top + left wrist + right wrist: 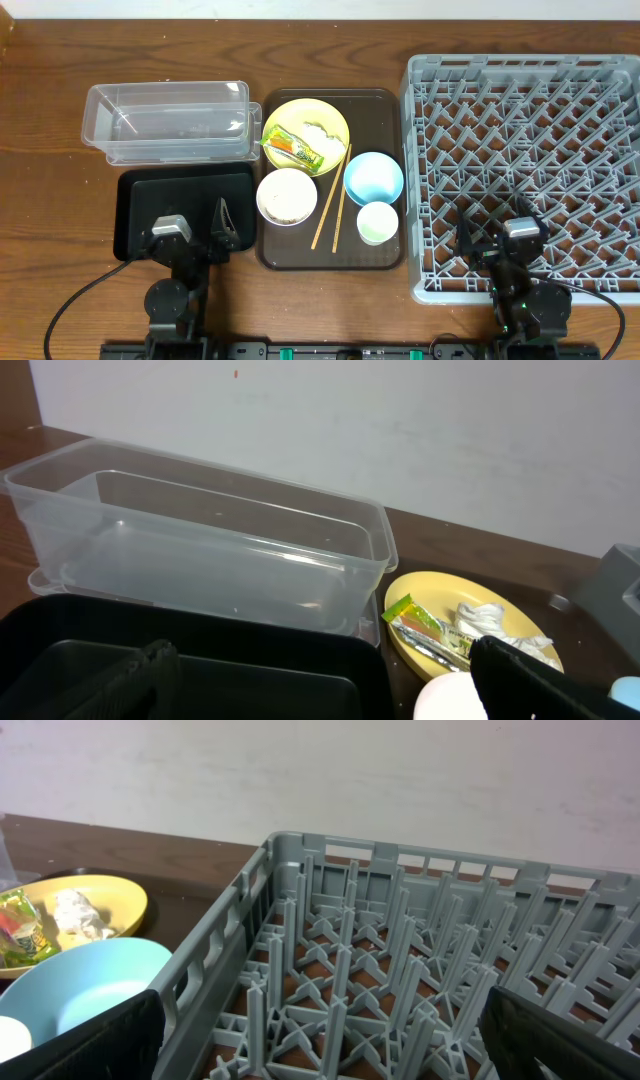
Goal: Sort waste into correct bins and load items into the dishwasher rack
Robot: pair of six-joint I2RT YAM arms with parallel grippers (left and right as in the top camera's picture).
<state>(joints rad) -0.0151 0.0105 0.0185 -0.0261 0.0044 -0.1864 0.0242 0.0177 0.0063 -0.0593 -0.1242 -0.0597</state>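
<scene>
On the brown serving tray (300, 250) lie a yellow plate (300, 112) with the snack wrapper (292, 148) and a crumpled white tissue, a white bowl (287, 196), a light blue bowl (373, 177), a pale green cup (377, 222) and two chopsticks (332, 210). The clear tub (165, 120) stands at the back left, with the black tray (180, 185) in front of it. The grey rack (520, 120) fills the right side. My left gripper (190, 218) is open and empty over the black tray (250, 660). My right gripper (497, 228) is open and empty over the rack's front left (400, 950).
The left wrist view shows the tub (200, 530), the plate (520, 622) with the wrapper (425, 628) and the white bowl's rim (450, 700). The right wrist view shows the blue bowl (100, 980) and the plate (110, 900) left of the rack wall.
</scene>
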